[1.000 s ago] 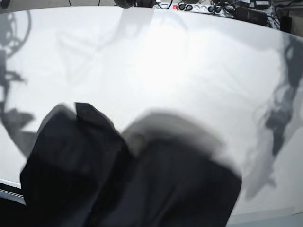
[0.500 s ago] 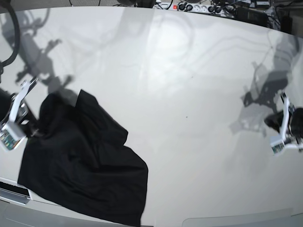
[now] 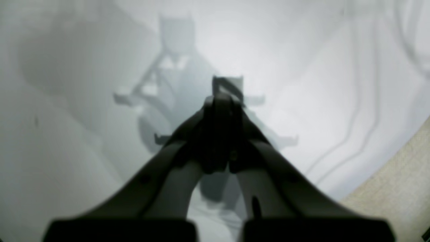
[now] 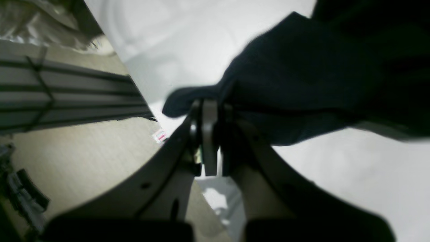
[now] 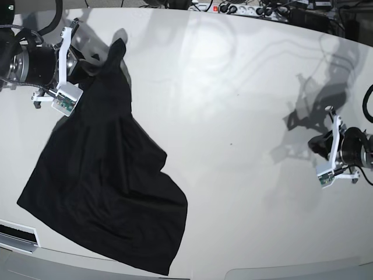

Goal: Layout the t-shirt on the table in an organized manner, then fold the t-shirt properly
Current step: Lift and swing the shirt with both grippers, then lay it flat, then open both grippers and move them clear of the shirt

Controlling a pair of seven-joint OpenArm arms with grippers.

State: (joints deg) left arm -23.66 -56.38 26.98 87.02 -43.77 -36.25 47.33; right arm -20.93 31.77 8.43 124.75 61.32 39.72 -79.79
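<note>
The black t-shirt (image 5: 105,175) lies spread at the left of the white table (image 5: 233,105), drawn into a narrow strip toward the far left. There my right gripper (image 5: 88,65) is shut on its upper edge. In the right wrist view the closed fingers (image 4: 210,134) pinch a fold of the t-shirt (image 4: 302,67) well above the table (image 4: 168,40). At the table's right side my left gripper (image 5: 316,143) is shut with nothing in it. In the left wrist view its fingertips (image 3: 221,101) meet over bare table (image 3: 302,50).
A power strip and cables (image 5: 245,9) line the far edge. The beige floor (image 3: 403,188) shows past the curved table edge by the left arm, and floor (image 4: 84,151) lies beside the right gripper. A white bracket (image 5: 17,233) sits at the near-left edge.
My right gripper has moved from the near-left edge toward the far left, dragging the t-shirt's upper edge with it and stretching the cloth out. The left arm has also moved, and is lower now.
</note>
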